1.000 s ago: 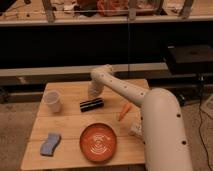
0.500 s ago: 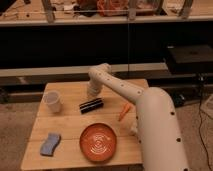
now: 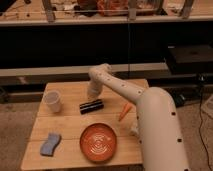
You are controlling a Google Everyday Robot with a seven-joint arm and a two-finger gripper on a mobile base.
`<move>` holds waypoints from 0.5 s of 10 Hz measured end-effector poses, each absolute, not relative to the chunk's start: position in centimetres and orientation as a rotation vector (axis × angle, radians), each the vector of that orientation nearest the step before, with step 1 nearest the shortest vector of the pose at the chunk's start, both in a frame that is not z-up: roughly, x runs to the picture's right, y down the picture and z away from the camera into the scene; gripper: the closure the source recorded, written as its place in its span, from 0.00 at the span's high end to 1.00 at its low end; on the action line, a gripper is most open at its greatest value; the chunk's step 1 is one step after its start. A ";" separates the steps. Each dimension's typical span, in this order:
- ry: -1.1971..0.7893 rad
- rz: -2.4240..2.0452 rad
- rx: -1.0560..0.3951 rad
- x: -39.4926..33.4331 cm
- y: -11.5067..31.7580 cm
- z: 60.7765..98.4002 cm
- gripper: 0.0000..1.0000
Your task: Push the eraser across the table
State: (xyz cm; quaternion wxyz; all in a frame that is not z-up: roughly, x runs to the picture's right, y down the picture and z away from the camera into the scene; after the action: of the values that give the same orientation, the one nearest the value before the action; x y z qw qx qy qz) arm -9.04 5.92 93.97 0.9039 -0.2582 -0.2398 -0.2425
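The black bar-shaped eraser (image 3: 91,106) lies on the light-brown slatted table (image 3: 70,125), near its middle, with its long side running left to right. My gripper (image 3: 93,94) is at the end of the white arm, pointing down just behind the eraser's far side, at or very near it. The arm reaches in from the lower right and hides part of the table's right side.
A white cup (image 3: 52,101) stands left of the eraser. A light-blue wavy sponge (image 3: 50,144) lies at the front left. An orange-red plate (image 3: 100,142) sits at the front centre. An orange carrot-like stick (image 3: 125,112) lies right of the eraser, beside the arm.
The eraser has not shifted, and the gripper has stayed just behind it. The cup, the sponge and the plate have not moved.
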 end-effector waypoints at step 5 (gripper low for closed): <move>-0.496 -0.497 -0.547 -8.7 6.5 93.3 0.01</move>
State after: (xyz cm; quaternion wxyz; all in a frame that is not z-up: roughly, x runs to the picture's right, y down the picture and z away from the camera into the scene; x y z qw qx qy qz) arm -8.70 6.52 93.30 0.9025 -0.2647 -0.2400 -0.2405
